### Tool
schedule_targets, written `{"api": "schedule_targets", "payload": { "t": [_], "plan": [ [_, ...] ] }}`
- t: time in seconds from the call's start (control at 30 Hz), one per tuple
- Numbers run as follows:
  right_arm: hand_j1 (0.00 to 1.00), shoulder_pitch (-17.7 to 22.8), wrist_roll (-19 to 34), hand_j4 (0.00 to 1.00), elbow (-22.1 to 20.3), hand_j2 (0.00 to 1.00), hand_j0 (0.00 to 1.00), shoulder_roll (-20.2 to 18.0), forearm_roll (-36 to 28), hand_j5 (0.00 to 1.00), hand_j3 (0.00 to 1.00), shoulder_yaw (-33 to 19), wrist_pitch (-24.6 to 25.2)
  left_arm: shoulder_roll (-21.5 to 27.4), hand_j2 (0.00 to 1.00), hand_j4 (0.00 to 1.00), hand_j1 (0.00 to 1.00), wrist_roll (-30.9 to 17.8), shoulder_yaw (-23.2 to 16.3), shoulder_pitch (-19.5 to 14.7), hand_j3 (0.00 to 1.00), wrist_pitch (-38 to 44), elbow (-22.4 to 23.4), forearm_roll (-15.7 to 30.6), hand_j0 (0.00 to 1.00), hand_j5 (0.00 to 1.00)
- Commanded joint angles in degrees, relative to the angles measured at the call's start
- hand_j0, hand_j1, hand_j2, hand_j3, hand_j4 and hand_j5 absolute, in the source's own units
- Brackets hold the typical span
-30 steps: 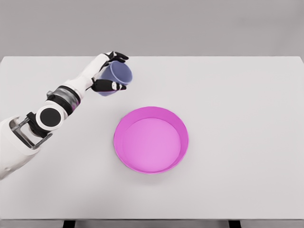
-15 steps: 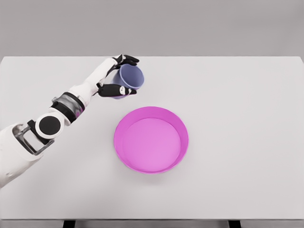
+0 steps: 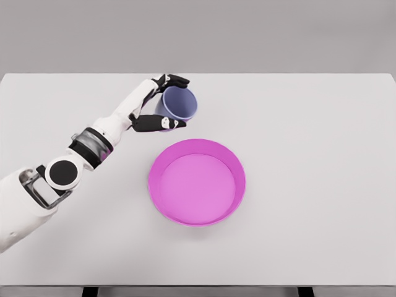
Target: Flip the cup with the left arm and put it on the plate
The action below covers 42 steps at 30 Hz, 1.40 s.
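A blue-violet cup (image 3: 177,105) hangs above the white table, tilted so its mouth faces up and to the right. My left hand (image 3: 166,102) is shut on it, with black fingertips (image 3: 175,80) over the far rim and the thumb along the near side. The magenta plate (image 3: 159,182), round with a raised rim, lies on the table just below and to the right of the cup. The cup is behind the plate's far-left rim, not over its middle. The right arm does not show.
The white table (image 3: 309,154) spans the whole view, with its front edge at the bottom and far edge near the top. My left forearm (image 3: 93,142) reaches in diagonally from the lower left.
My left hand has carried the cup to the right, toward the plate, and turned it so the mouth opens more upward. The plate has stayed put.
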Motion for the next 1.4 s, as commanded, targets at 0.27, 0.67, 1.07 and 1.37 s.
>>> {"api": "schedule_targets", "payload": {
  "t": [0.27,0.67,1.07,1.37],
  "plan": [
    [1.0,0.1,0.0,1.0,0.0,1.0,1.0,0.0,0.0,1.0,1.0,0.0,0.0,0.0,0.71,0.71,0.71,-0.4,-0.1,1.2,0.71,-5.9,0.0,0.8,0.71,0.71],
    [1.0,0.0,0.0,1.0,0.0,1.0,1.0,0.0,0.0,1.0,1.0,0.0,0.0,0.6,0.71,0.71,0.71,-0.6,-0.4,3.8,0.71,-14.1,0.0,4.5,0.71,0.71],
    [1.0,0.1,0.0,1.0,0.0,1.0,1.0,0.0,0.0,1.0,1.0,0.0,-0.1,1.5,0.71,0.71,0.71,-0.5,-3.3,5.1,0.71,-21.2,0.0,6.1,0.71,0.71],
    [1.0,0.1,0.0,1.0,0.0,1.0,1.0,0.0,0.0,1.0,1.0,0.0,0.0,1.6,0.71,0.71,0.71,-0.5,-3.6,7.4,0.71,-22.4,-0.1,6.1,0.71,0.71]
  ]
}}
